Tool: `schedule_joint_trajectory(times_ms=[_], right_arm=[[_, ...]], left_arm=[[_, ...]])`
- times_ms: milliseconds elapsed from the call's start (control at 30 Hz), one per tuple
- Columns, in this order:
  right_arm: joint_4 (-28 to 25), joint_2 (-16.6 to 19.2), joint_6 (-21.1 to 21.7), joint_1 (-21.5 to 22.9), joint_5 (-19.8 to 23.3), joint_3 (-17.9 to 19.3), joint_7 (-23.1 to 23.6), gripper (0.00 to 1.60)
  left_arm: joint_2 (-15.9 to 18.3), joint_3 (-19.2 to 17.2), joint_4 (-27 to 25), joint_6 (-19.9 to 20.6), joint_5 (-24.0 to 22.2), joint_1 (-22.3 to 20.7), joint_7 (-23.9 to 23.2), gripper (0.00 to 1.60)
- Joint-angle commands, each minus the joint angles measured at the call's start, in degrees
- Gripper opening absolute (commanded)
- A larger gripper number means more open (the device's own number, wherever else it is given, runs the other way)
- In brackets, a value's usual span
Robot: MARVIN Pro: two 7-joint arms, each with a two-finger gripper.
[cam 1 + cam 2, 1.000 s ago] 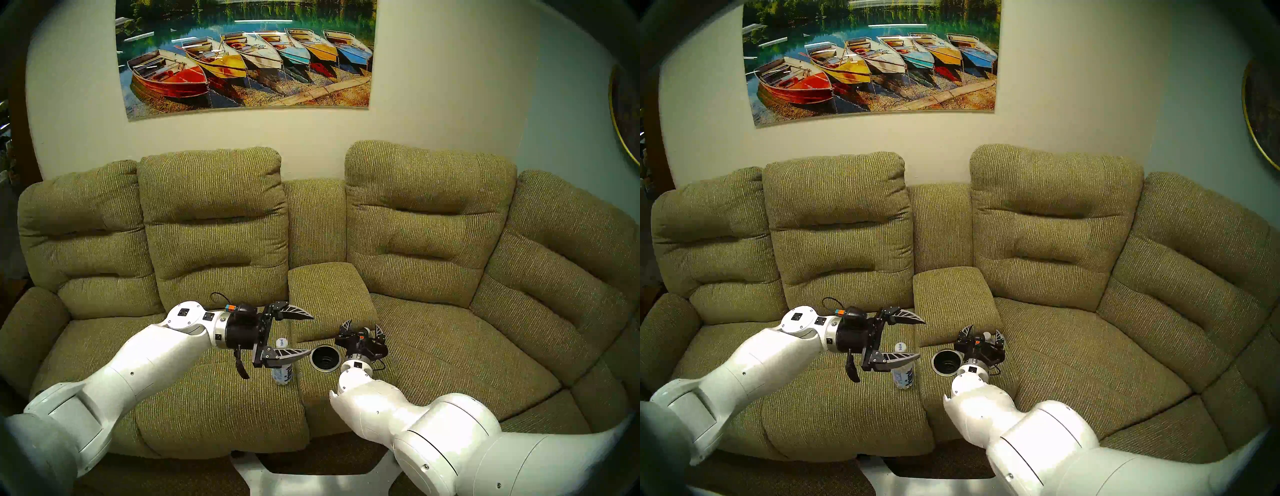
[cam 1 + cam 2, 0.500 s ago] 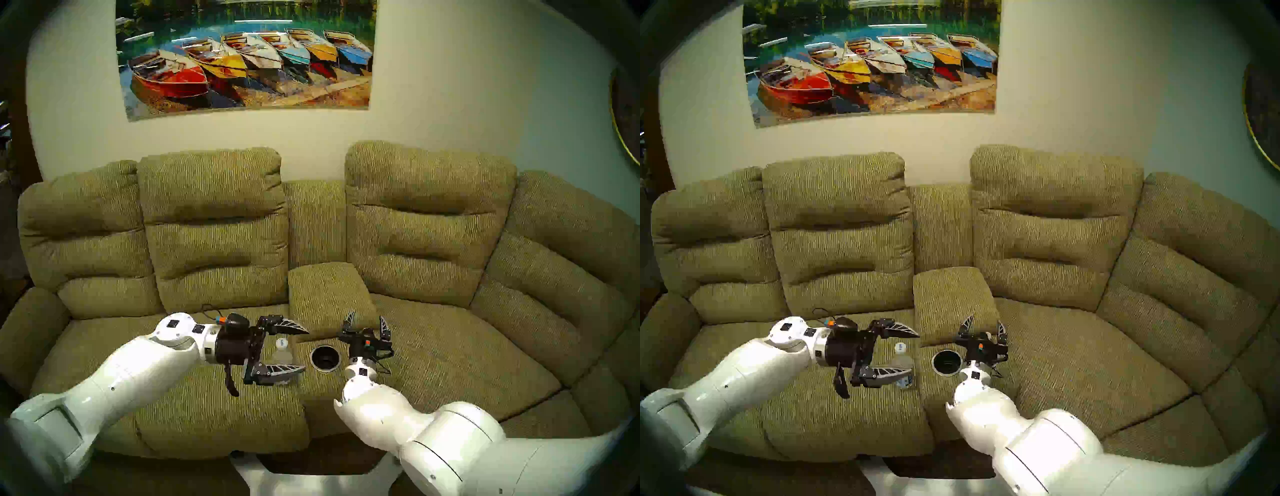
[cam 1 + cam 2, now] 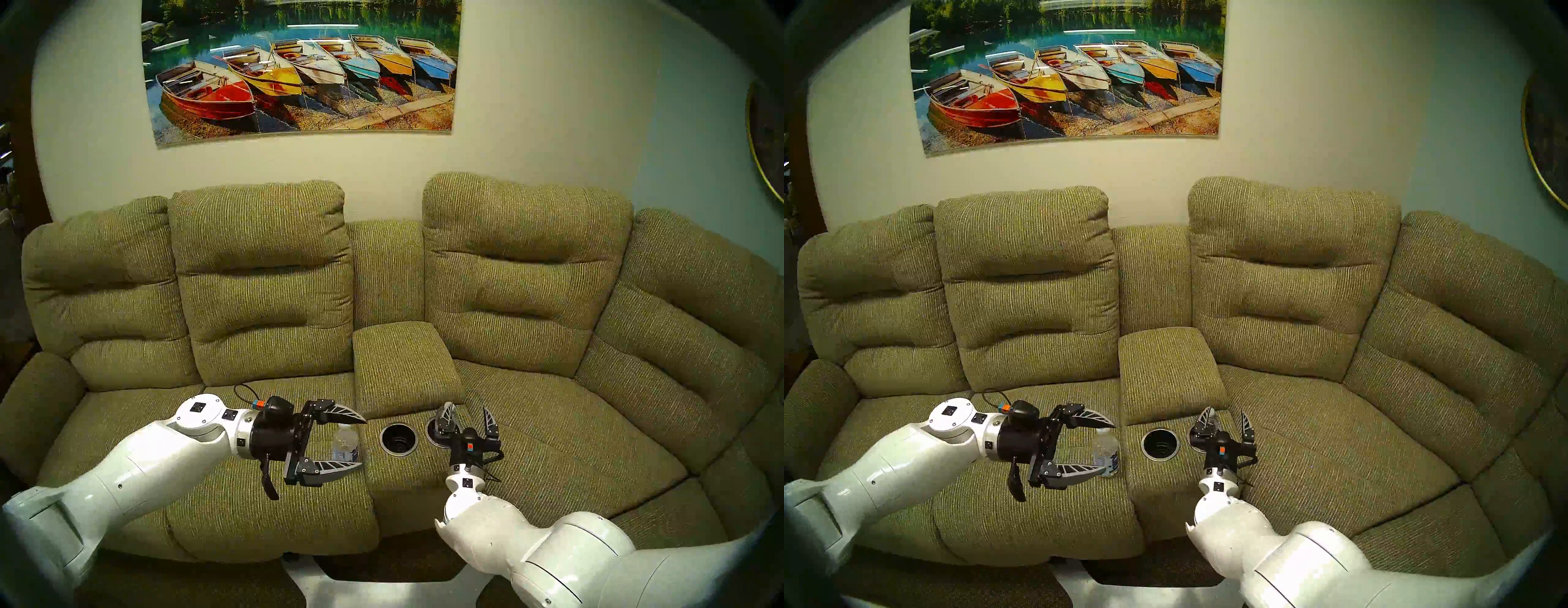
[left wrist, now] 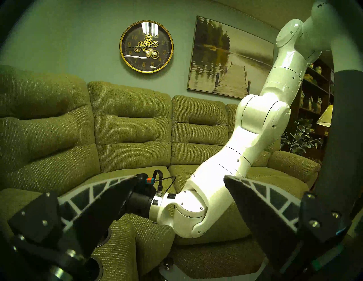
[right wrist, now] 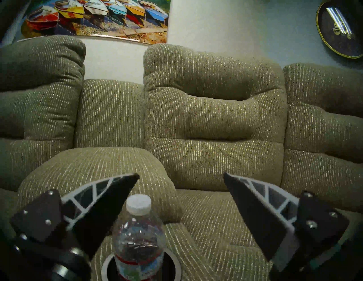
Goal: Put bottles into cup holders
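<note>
1. The left hand (image 3: 362, 441) sits lower left of centre in the head view, level and pointing toward the frame's right, its two fingers spread far apart with nothing between the pads.
2. One bottle (image 3: 345, 443) stands upright on the green sofa's (image 3: 263, 297) seat cushion, just left of the centre console (image 3: 403, 365). It shows in the gap between the left hand's fingers, though I cannot tell whether either finger touches it. Its cap is hidden behind the upper finger (image 3: 339, 414).
3. The left cup holder (image 3: 399, 439), a round black recess with a silvery rim, lies at the console's front, lower centre of the frame, with nothing in it.
4. The right cup holder (image 3: 436, 433) is just to its right, largely hidden behind the right hand (image 3: 469, 414).
5. In the right wrist view, the second bottle (image 5: 138, 245) stands upright in that holder (image 5: 172, 261) at bottom centre, white cap (image 5: 138, 205) on top, a label with red and blue print low on its body.
6. The right hand (image 5: 181, 176) has its fingers wide apart; the bottle is near the finger at the frame's left (image 5: 106, 198) and is not gripped.
7. A painting of boats (image 3: 301, 72) hangs at the top of the head view; a round clock (image 4: 146, 47) shows at upper centre of the left wrist view.
</note>
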Motion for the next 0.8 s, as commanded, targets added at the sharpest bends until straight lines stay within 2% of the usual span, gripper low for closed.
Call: schedule_joint_trajectory(times_ms=[0, 433, 767], right_arm=[[-2.38, 2.36, -0.6, -1.35, -1.32, -0.72, -0.64, 1.6], [-6.0, 5.65, -0.6, -5.25, -3.77, -1.85, -1.82, 1.6], [-10.64, 8.67, -0.6, -8.53, -5.99, -2.71, -3.08, 1.6]], left_arm=[[2.15, -0.38, -0.7, 0.12, -0.3, 2.06, 1.2, 1.6], [3.14, -0.91, 1.51, 0.93, -0.16, 3.36, 5.69, 1.6], [-0.29, -1.24, 6.1, 2.23, 0.86, 0.41, 11.92, 1.6]])
